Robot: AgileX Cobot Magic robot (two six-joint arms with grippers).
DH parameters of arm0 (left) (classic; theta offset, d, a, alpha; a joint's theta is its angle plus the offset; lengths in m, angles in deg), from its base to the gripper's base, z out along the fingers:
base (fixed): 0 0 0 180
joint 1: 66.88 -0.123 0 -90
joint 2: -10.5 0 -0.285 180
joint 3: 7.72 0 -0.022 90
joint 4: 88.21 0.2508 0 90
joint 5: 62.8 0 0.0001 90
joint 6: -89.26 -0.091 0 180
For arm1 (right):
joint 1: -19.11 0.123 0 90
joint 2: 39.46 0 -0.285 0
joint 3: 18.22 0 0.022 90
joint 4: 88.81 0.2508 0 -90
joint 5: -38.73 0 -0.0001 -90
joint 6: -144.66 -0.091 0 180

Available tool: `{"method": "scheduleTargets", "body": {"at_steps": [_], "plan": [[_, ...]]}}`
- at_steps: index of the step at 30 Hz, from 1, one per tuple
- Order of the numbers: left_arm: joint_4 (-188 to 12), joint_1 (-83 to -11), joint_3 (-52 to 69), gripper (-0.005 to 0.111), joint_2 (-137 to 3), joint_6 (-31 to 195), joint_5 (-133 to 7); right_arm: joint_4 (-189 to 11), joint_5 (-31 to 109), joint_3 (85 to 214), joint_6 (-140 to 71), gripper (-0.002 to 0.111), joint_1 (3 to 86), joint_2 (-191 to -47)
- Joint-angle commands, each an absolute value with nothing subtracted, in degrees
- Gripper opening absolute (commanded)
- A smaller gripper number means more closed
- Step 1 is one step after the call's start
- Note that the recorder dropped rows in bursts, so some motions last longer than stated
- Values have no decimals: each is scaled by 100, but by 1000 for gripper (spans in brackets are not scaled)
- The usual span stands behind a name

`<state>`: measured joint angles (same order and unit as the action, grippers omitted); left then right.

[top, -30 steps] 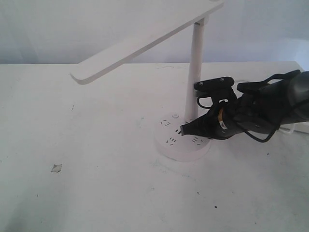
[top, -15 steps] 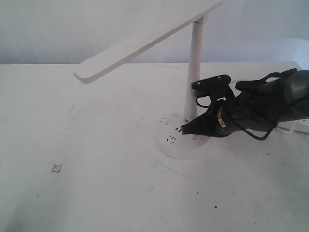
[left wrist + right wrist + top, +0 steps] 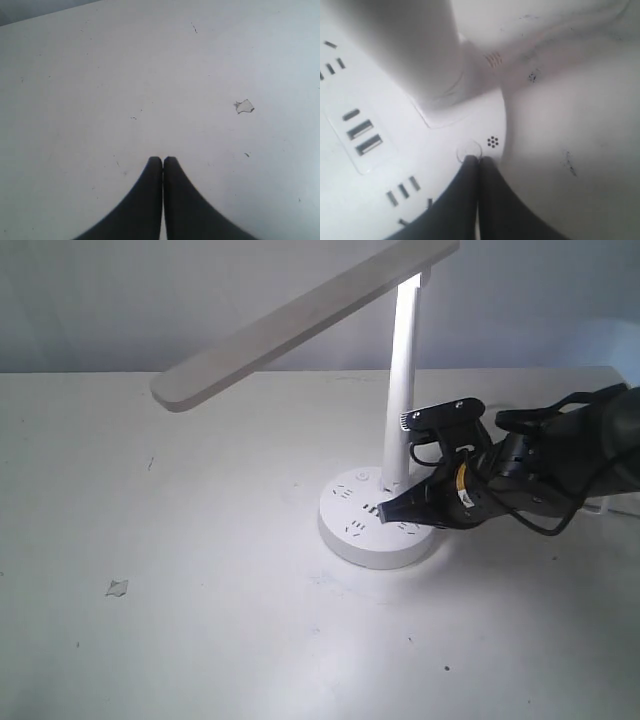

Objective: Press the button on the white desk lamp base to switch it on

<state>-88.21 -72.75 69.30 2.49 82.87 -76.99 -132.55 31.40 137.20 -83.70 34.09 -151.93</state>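
The white desk lamp base [image 3: 347, 536] is a round puck on the table, right of centre, with a slim stem [image 3: 403, 380] and a long flat head [image 3: 290, 325]. The stem and base glow brightly. My right gripper [image 3: 385, 512] is shut and reaches in from the right over the base. In the right wrist view its tips [image 3: 479, 160] rest on the near rim of the round button [image 3: 470, 148], beside the small cluster of holes [image 3: 492, 141]. The USB ports [image 3: 362, 131] lie further off. My left gripper [image 3: 162, 160] is shut, empty, above bare table.
A small scrap [image 3: 117, 588] lies on the table at the left, also in the left wrist view as the scrap [image 3: 244, 106]. A white cord [image 3: 560, 35] runs behind the lamp. The table's back edge meets a pale wall.
The stem, the base and the table around it have become much brighter and the head looks darker. My right gripper stays at the base, barely shifted.
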Motion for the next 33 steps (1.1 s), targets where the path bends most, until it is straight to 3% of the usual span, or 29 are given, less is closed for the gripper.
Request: {"method": "scheduleTargets", "body": {"at_steps": [1, 33], "plan": [[-8855, -7224, 6949, 0, 271, 8301, -7730, -13243, 2890, 13611, -8287, 0, 3403, -14859], [-8855, -7224, 6949, 0, 271, 8301, -7730, -13183, 2985, 10520, -8870, 0, 3403, -7202]]}}
